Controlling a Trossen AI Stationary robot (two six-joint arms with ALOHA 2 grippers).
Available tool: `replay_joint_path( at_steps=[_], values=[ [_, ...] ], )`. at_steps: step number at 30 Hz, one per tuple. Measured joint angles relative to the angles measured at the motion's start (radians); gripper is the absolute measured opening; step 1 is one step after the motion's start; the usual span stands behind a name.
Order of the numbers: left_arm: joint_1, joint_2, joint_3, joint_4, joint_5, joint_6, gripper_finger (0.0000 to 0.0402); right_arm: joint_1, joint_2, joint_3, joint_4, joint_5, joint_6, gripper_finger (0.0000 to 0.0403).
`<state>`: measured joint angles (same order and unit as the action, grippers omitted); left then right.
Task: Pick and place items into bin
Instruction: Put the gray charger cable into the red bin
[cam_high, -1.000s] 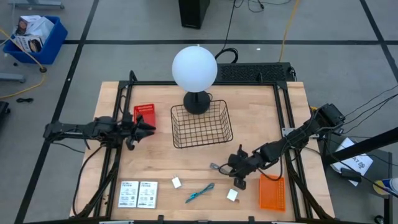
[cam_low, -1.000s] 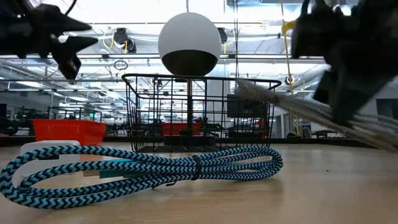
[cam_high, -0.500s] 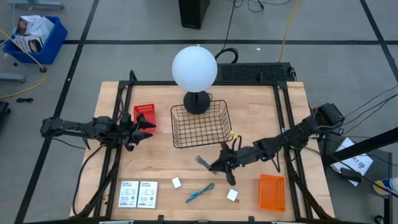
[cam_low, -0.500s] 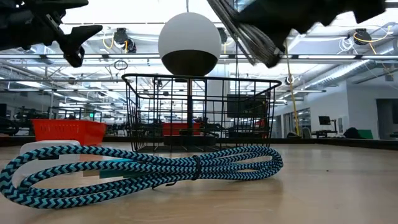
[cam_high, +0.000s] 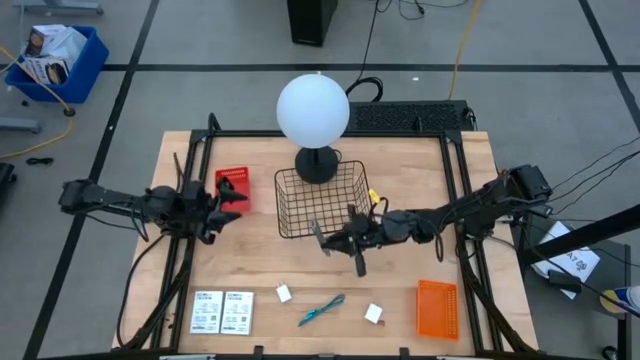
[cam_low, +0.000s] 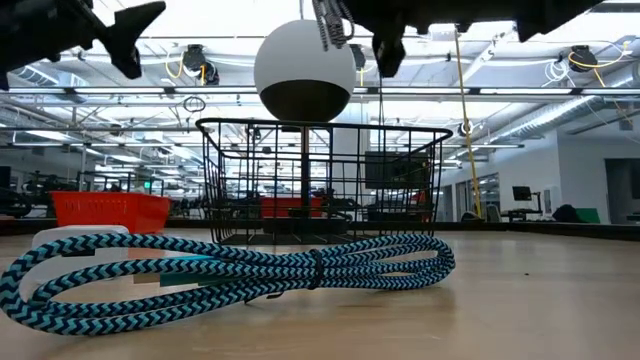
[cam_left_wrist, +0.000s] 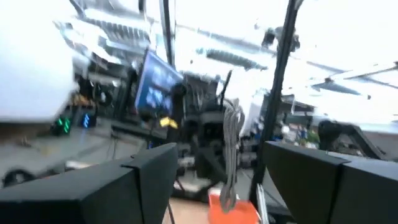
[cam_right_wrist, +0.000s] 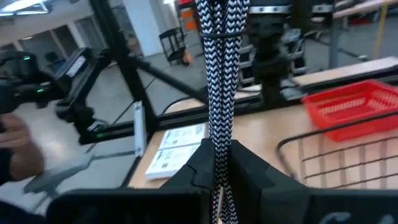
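My right gripper is shut on a coiled grey braided cable, held high above the near rim of the black wire basket. The cable shows at the top of the low view. My left gripper hangs open in the air beside the red basket. Lying flat on the near part of the table are two white blocks, a coiled teal braided cable and two white cards. My right gripper pinches the bundled cable strands between its two fingers. The fingers come about level from the table's right. The bundle runs on past the fingertips along the fingers, bound by a tie, and is lifted clear of the table.
A white globe lamp stands on a black base just behind the wire basket. An orange basket sits at the near right. The teal braided cable lies coiled on the table close before the low camera. Black frame rails run along both table sides.
My right gripper has carried the cable up off the table from near the orange basket, toward the far edge and left, to the wire basket's near rim; the cable is now lifted clear. My left arm has risen slightly.
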<state>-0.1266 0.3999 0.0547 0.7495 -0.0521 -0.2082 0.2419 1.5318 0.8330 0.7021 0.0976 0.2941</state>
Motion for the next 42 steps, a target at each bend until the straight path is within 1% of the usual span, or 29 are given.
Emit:
replay_joint_path(
  at_steps=[3, 6, 11, 13, 21, 25, 30, 35, 42],
  values=[
    [0.001, 0.017, 0.000, 0.059, -0.036, 0.047, 0.0248, -0.027, 0.000, 0.041, -0.006, -0.049, -0.019, 0.0018],
    [0.001, 0.029, 0.000, 0.083, -0.064, 0.068, 0.0248, -0.050, 0.000, 0.086, -0.042, -0.051, -0.047, 0.0018],
    [0.002, 0.046, 0.000, 0.083, -0.064, 0.066, 0.0248, -0.083, 0.037, 0.162, -0.099, -0.050, -0.068, 0.0018],
    [0.002, 0.046, 0.000, 0.083, -0.064, 0.068, 0.0248, -0.097, 0.081, 0.203, -0.126, -0.057, -0.068, 0.0018],
    [0.002, 0.046, 0.000, 0.086, -0.055, 0.065, 0.0248, -0.165, 0.301, 0.399, -0.163, -0.191, -0.047, 0.0018],
    [0.002, 0.046, 0.000, 0.083, -0.054, 0.064, 0.0248, -0.192, 0.370, 0.476, -0.165, -0.237, -0.048, 0.0018],
    [0.000, 0.062, 0.000, 0.075, -0.060, 0.062, 0.0248, -0.219, 0.404, 0.534, -0.168, -0.256, -0.047, 0.0018],
    [0.001, 0.103, 0.000, 0.085, -0.096, 0.049, 0.0248, -0.236, 0.419, 0.566, -0.185, -0.257, -0.048, 0.0018],
    [0.001, 0.204, 0.054, 0.094, -0.097, 0.041, 0.0248, -0.243, 0.420, 0.568, -0.194, -0.256, -0.048, 0.0018]
  ],
)
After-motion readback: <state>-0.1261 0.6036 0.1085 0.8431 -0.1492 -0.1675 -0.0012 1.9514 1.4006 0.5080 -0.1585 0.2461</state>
